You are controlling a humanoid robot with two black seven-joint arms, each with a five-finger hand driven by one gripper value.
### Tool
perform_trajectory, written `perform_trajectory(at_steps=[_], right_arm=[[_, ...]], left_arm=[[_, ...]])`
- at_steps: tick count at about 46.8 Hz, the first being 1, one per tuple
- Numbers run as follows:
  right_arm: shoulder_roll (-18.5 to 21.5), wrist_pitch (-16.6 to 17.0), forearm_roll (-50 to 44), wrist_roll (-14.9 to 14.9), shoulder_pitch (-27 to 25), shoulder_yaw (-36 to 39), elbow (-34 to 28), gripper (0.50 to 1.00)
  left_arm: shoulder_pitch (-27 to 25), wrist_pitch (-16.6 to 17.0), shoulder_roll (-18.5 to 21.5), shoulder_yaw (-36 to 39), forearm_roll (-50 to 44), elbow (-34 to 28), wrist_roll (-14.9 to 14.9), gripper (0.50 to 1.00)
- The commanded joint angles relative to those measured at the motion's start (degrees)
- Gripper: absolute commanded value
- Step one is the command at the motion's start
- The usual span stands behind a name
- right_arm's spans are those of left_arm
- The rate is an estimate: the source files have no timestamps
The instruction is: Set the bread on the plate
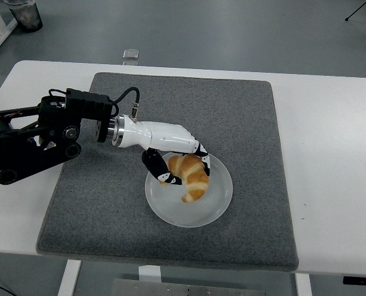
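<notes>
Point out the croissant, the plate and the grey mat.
croissant (191, 177), head view, middle of its golden body.
plate (215, 206), head view, bare lower-right part inside the rim.
grey mat (232, 111), head view, bare area behind the plate.

grey mat (97, 203) on white table (331, 185) | dark cup (24, 15) on floor
</notes>
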Motion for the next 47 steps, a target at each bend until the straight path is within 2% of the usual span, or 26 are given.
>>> perform_trajectory(at_steps=[1,17,47], right_arm=[[0.0,0.0,0.0,0.0,0.0,0.0,0.0,0.952],[0.0,0.0,0.0,0.0,0.0,0.0,0.0,0.952],[0.0,0.0,0.0,0.0,0.0,0.0,0.0,0.952]], left_arm=[[1.4,0.2,-1.0,0.1,1.6,0.2,0.1,0.500],[2.8,0.4,-3.0,1.1,4.1,2.3,0.9,0.500],[2.7,0.4,-3.2,1.1,5.1,3.8,1.8,0.500]])
